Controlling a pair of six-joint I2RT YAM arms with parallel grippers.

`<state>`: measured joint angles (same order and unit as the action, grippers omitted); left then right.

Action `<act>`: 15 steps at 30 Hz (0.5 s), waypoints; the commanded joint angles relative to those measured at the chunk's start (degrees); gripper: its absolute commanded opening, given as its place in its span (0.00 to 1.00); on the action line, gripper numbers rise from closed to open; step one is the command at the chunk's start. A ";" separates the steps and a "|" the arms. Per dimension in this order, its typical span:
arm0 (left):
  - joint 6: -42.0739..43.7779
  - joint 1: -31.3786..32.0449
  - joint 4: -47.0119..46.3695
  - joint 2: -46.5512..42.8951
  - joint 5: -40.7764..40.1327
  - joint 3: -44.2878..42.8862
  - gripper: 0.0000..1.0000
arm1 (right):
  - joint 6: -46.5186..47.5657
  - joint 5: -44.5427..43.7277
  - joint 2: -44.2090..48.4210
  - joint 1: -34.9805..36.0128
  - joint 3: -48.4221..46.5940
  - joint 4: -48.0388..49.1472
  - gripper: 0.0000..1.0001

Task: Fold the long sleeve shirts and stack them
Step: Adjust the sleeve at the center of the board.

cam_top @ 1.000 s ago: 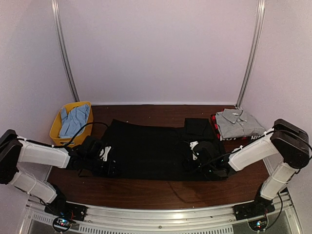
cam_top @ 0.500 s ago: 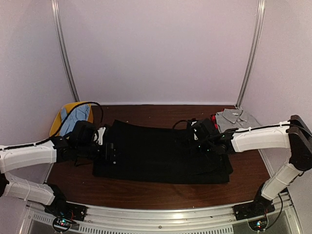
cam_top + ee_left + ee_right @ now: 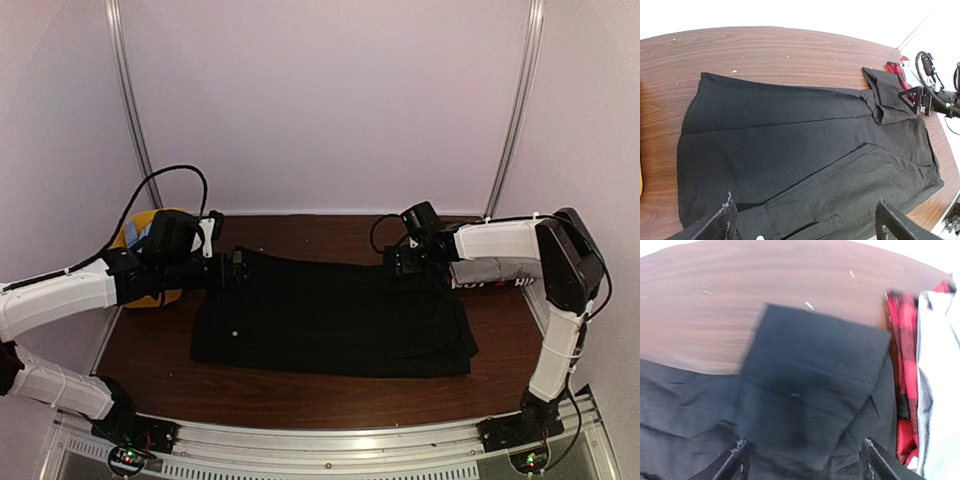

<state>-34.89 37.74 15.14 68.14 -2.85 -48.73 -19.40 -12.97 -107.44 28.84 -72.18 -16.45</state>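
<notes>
Across the brown wooden table, from above, the soft plain black long sleeve shirt is found flat, part-folded, unstacked; from the left wrist, the left gripper is noted spread, empty; from the right wrist, the right gripper likewise, the grey folded shirt already set alongside.

Top external: fixed, high behind arm bases at near edge, looks down and forward across whole brown wooden table to far wall; farthest, widest view.
Left wrist: raised over far-left area, faces forward across table, mid-range, takes in most of spread plain black shirt.
Right wrist: low, close, looks steeply down on shirt's far-right corner, red-and-black checked cloth at right.
All three share that corner.
</notes>
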 commanded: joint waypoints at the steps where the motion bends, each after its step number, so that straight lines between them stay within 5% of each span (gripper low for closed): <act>1: 2.31 -0.38 -0.98 2.44 0.96 -1.94 0.98 | -1.13 7.08 -1.46 -4.82 -0.59 0.68 0.74; 15: 2.55 -0.38 -3.23 4.99 2.85 -1.07 0.97 | -4.43 21.63 -6.44 -9.94 1.52 7.38 0.57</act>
<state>-33.39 37.65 14.61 72.49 -0.73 -49.19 -22.50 4.16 -112.01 19.27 -71.29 -11.73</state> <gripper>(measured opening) 0.975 0.589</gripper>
